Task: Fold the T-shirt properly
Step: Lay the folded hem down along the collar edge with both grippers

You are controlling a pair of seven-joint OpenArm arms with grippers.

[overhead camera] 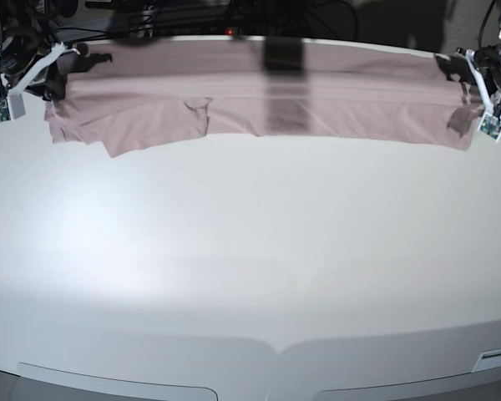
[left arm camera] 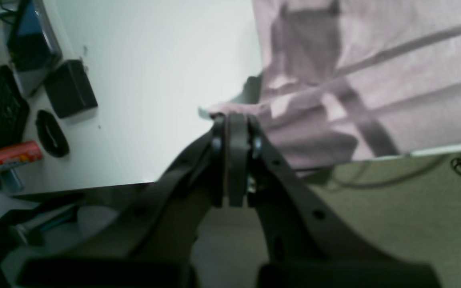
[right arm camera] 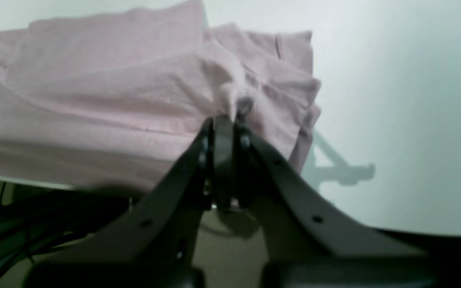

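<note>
The T-shirt (overhead camera: 259, 92) is stretched in a long band along the far edge of the table (overhead camera: 250, 251), with the table's rim showing beyond it. Each end is pinched by an arm. The left gripper (left arm camera: 233, 117) is closed on a bunched corner of cloth right at the table edge, and the right gripper (right arm camera: 224, 118) is closed on a gathered fold at the other end, where several layers are heaped together (a sleeve seems to be among them, though this cannot be settled).

The step in hand is judged to be a spreading or dragging of the shirt, held taut between the two arms. To do it well, both grips should be kept firm and the two ends moved together at one pace, so that the band is not skewed. Tension should be held evenly; the thin cloth will sag and wrinkle if one side is slackened. The cloth should be laid flat before release. The creased patch near the right end would need smoothing.
</note>
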